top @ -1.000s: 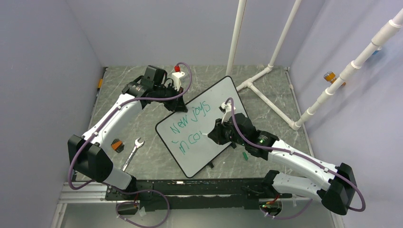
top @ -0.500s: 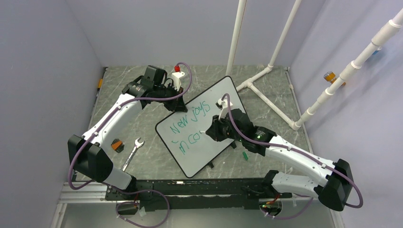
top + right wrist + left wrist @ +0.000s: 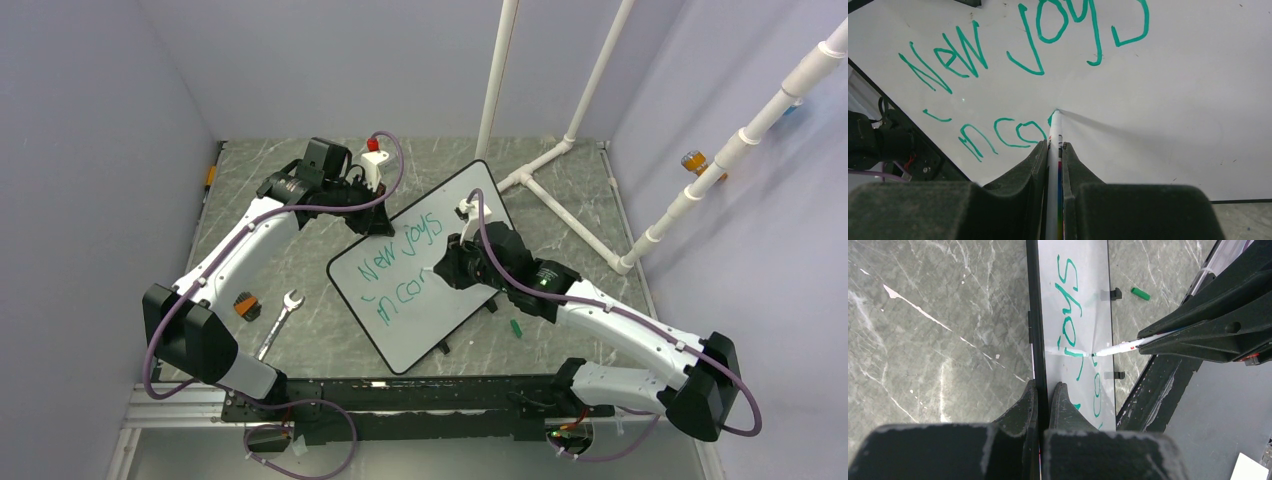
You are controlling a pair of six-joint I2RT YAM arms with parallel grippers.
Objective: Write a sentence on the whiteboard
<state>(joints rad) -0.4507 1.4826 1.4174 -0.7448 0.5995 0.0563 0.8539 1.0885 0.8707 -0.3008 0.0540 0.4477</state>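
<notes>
So, status. The whiteboard [image 3: 425, 325] is held at a tilt over the tabletop [image 3: 300, 180], turned diagonally, roughly mid-table between the two arms.

The left hand [image 3: 1044, 388] is closed on the board's black rim at its far-left edge, with one finger on each side of the rim. It looks like it's holding the board up. The right hand [image 3: 1054, 147] is clamped on the marker [image 3: 1054, 134], barrel running out between the fingers, tip down on the white surface.

The sentence [image 3: 1030, 47]:
- Line one, "New joys", is complete and legible.
- Line two reads "inco" so far.
- The tip sits just right of the "o", with a short green tick there. I read that as the start of the next letter.

My read is you're a bit past halfway, with "ming" left to write. There's plenty of blank board to the right of the tip, so line two should fit without shifting the board.

The green cap [image 3: 516, 327] is on the tabletop just off the board's right edge, near the right forearm. You'll want to watch it on wide strokes. The wrench [image 3: 280, 322] on the left is well apart from everything.
</notes>
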